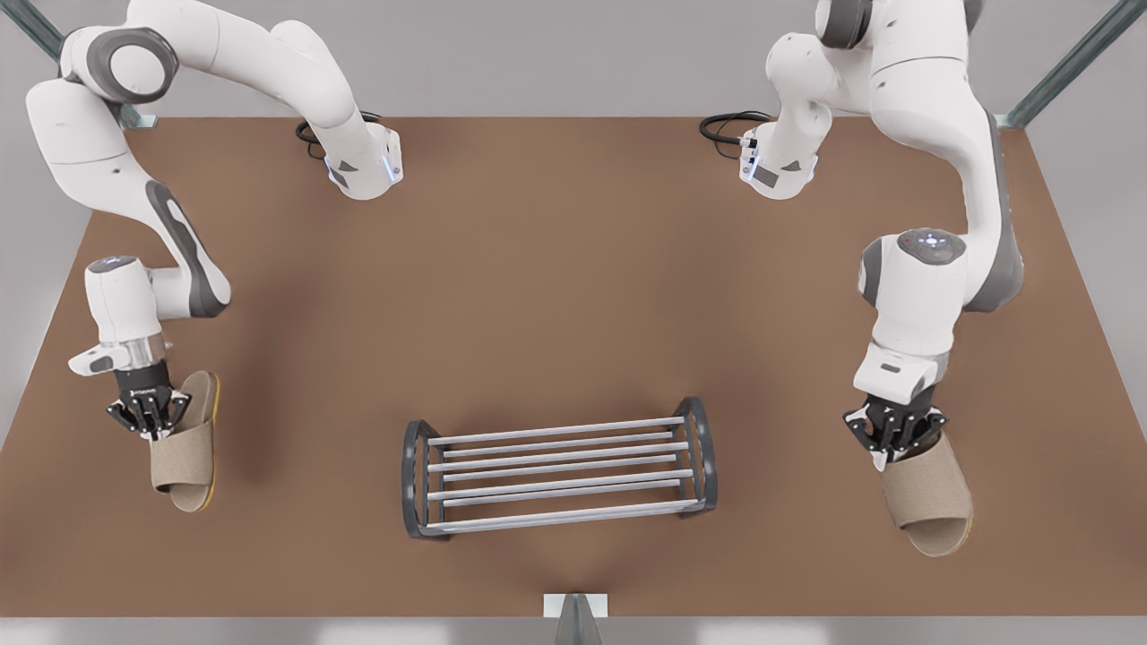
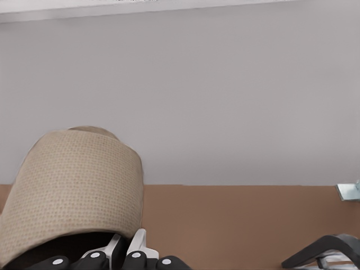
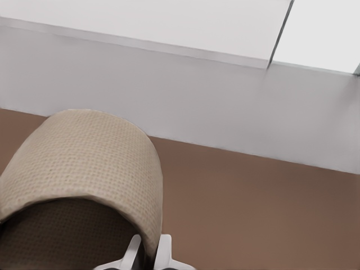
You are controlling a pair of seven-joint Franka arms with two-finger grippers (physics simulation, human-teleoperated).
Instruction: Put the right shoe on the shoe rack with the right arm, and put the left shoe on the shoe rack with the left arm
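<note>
The shoe rack point(image 1: 556, 430) stands near the table's front edge, mid-table, with bare bars. At the front view's left, my right gripper point(image 1: 148, 417) is shut on the strap edge of the right shoe point(image 1: 184, 443), a beige slipper tipped on its side. The right wrist view shows that slipper point(image 3: 84, 163) beside the gripper point(image 3: 147, 253). At the front view's right, my left gripper point(image 1: 892, 443) is shut on the heel-side strap edge of the left shoe point(image 1: 927, 493). In the left wrist view that slipper point(image 2: 79, 185) sits by the gripper point(image 2: 125, 247), with a dark rack end point(image 2: 326, 250) off to one side.
Both arm bases point(image 1: 363, 170) point(image 1: 780, 170) with black cables stand at the back of the brown table point(image 1: 556, 287). A small grey bracket point(image 1: 575, 607) sits at the front edge. Open tabletop lies between each slipper and the rack.
</note>
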